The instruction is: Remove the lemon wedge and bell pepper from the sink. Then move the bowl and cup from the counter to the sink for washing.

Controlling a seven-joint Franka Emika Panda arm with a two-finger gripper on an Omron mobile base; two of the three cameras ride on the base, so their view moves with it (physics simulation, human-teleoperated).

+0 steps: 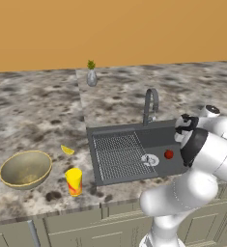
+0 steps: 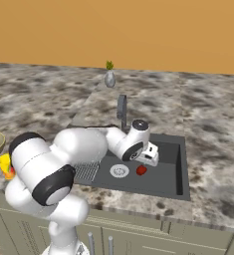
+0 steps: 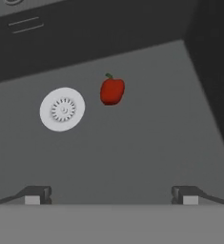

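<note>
Fingers (image 3: pixel 111 194) spread wide and empty over the sink (image 3: pixel 132 157); centre them on the pepper (image 3: pixel 112 90) (it may roll), then descend straight.

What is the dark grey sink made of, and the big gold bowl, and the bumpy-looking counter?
The dark grey rectangular sink looks like matte composite or coated metal: flat, no shine. The wide olive-gold bowl seems glazed ceramic, going by its speckled inside and pale rim. The mottled grey-brown counter looks like polished granite, from its blotchy stone pattern. All rendered, so unsure.
</note>
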